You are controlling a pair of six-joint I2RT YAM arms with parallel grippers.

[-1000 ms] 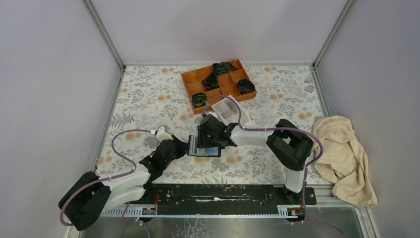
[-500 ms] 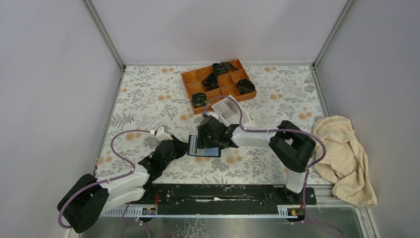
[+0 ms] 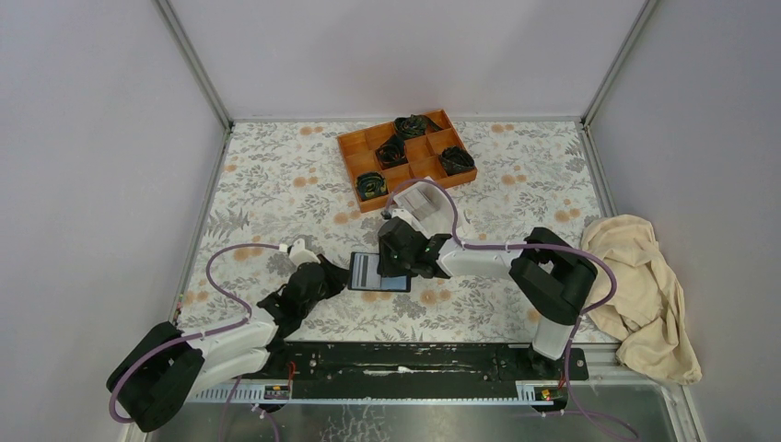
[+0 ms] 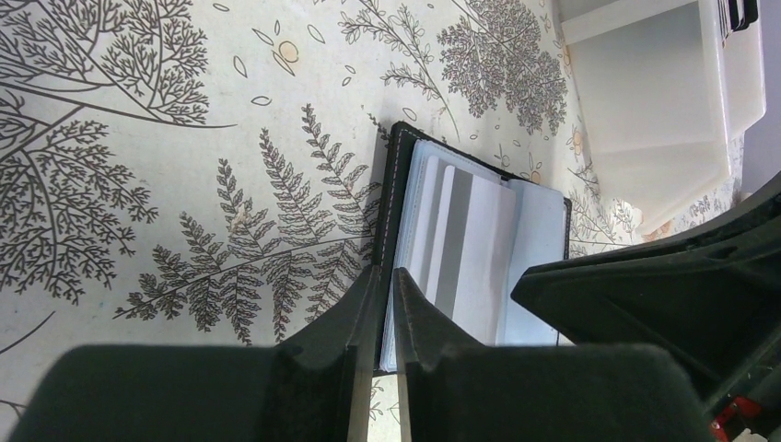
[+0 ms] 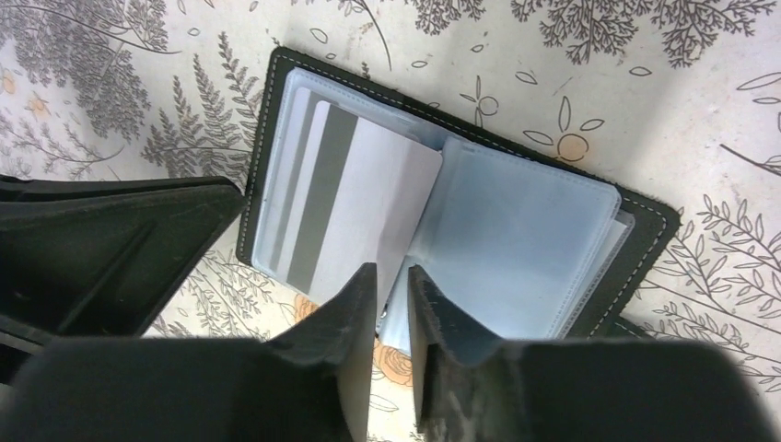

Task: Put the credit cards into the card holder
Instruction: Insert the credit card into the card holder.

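Note:
The black card holder (image 3: pixel 378 273) lies open on the floral table, its bluish-grey pockets (image 5: pixel 516 239) facing up. One pale credit card (image 5: pixel 368 212) with a grey stripe sits partway in the left-hand pocket, and its free corner sticks out toward my right gripper (image 5: pixel 391 281). That gripper's jaws stand narrowly apart around the corner, not pressed on it. My left gripper (image 4: pixel 387 281) is shut on the holder's left cover edge (image 4: pixel 396 184). Another card edge shows behind the first in the same pocket.
A white open-top box (image 3: pixel 425 204) stands just behind the right gripper and shows at the top right of the left wrist view (image 4: pixel 645 92). Farther back is an orange compartment tray (image 3: pixel 405 157) holding dark bundles. A beige cloth (image 3: pixel 640 295) lies at the right edge.
My right gripper has shifted a little right, uncovering the holder's left page, and its jaws have narrowed. The left gripper keeps its hold and has barely moved.

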